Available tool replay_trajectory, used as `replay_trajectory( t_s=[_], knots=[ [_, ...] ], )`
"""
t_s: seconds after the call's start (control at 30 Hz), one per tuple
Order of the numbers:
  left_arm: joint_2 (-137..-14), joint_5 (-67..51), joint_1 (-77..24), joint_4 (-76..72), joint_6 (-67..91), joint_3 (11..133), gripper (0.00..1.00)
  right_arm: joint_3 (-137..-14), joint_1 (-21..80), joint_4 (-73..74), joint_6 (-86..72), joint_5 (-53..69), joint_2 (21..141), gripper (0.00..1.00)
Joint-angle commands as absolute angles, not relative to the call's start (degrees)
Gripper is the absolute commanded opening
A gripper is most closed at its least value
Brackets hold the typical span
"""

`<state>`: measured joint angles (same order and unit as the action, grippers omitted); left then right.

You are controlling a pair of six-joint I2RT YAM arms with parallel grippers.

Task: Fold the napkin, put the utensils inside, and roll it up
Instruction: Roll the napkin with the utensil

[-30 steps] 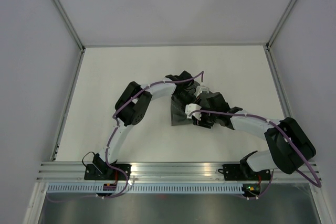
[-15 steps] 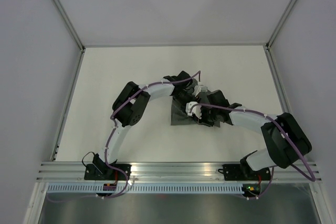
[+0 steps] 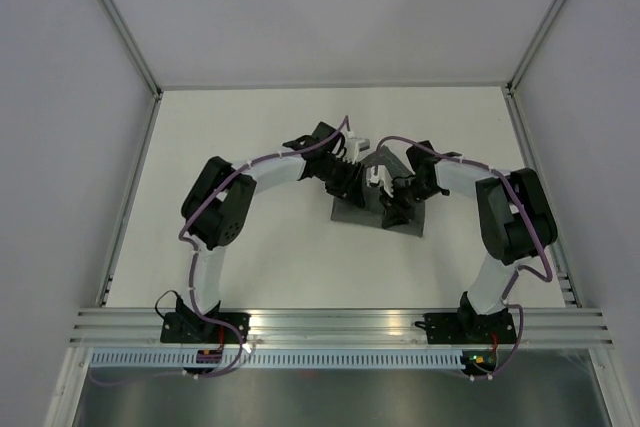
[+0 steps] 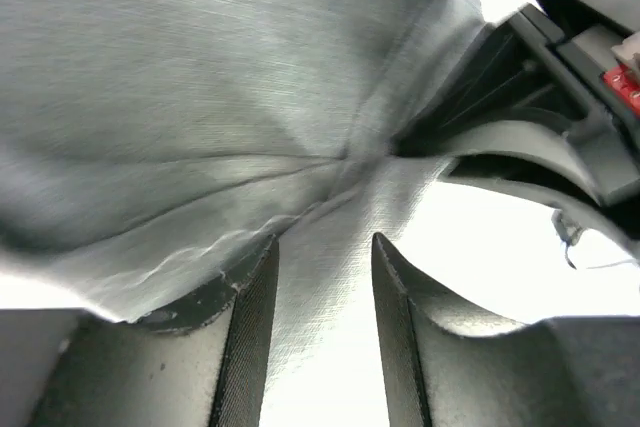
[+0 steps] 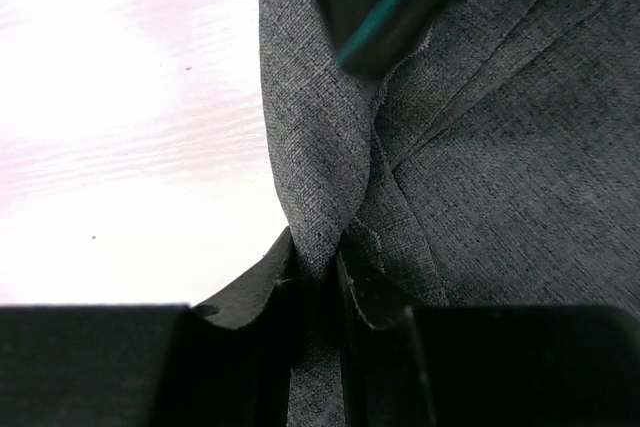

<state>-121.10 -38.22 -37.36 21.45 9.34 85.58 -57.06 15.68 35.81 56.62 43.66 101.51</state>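
The dark grey napkin (image 3: 375, 215) lies mid-table, with its far part drawn up into a peak between the two grippers. My right gripper (image 3: 392, 195) is shut on a pinched fold of the napkin (image 5: 318, 197). A blurred black finger of my left gripper, with a teal edge (image 5: 388, 9), shows at the top of the right wrist view, against the cloth. My left gripper (image 3: 350, 179) is at the napkin's left far part. Its fingers (image 4: 250, 337) stand a small gap apart, with cloth (image 4: 200, 97) stretched in front of and between them. The right gripper's black body (image 4: 530, 67) is close on its right.
White table (image 3: 230, 147) inside an aluminium frame with pale walls. A metal rail (image 3: 330, 322) runs along the near edge by the arm bases. Purple cables run along both arms above the napkin.
Both arms have swung toward the back of the table. The right arm's elbow folded in. The napkin went from a bunched heap to a wider shape with a raised far part.
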Motion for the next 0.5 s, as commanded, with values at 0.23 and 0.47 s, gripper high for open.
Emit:
replay_trajectory(
  t_s=[0.23, 0.47],
  knots=[
    [-100.1, -19.7, -35.6, -2.4, 11.5, 66.2, 0.51, -70.1, 9.3, 61.2, 72.9, 51.2, 115.9, 0.25],
    [-93.4, -4.6, -44.8, -13.9, -5.0, 55.4, 0.57, -76.0, 7.0, 67.0, 74.9, 52.1, 122.5, 0.25]
  ],
)
